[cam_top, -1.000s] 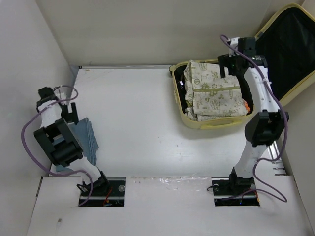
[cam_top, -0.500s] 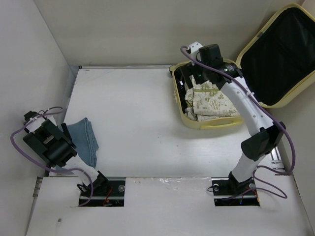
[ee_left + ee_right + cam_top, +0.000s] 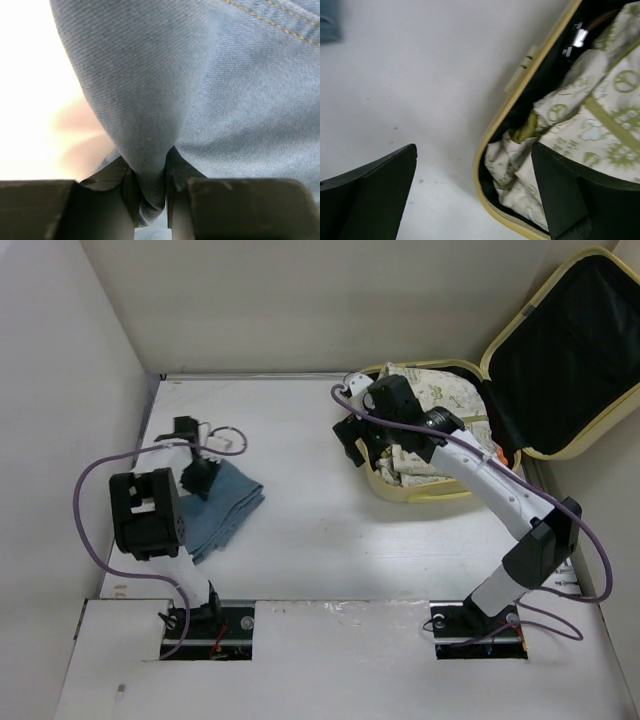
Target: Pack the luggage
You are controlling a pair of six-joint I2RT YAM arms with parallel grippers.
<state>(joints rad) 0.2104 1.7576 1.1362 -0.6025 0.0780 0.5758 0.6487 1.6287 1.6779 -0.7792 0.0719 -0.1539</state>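
Observation:
The luggage (image 3: 425, 494) lies open at the back right, a pale yellow shell with its black-lined lid (image 3: 585, 350) propped up. A cream cloth with green print (image 3: 445, 425) fills its base. My right gripper (image 3: 365, 440) hovers open over the case's left rim, one finger above the table, the other above the printed cloth (image 3: 600, 125); the yellow rim (image 3: 542, 52) runs between them. On the left, my left gripper (image 3: 200, 476) is shut on a fold of a blue denim garment (image 3: 228, 506). The left wrist view shows that denim (image 3: 240, 100) pinched between the jaws of the left gripper (image 3: 150, 182).
White walls close in the table on the left, back and right. The arm bases sit in slots in the near white ledge (image 3: 340, 660). A corner of the denim (image 3: 327, 20) shows at the top left of the right wrist view.
My left gripper has shut on the denim and pulled it right and toward the back. My right arm has swung left, from above the suitcase contents to its left rim.

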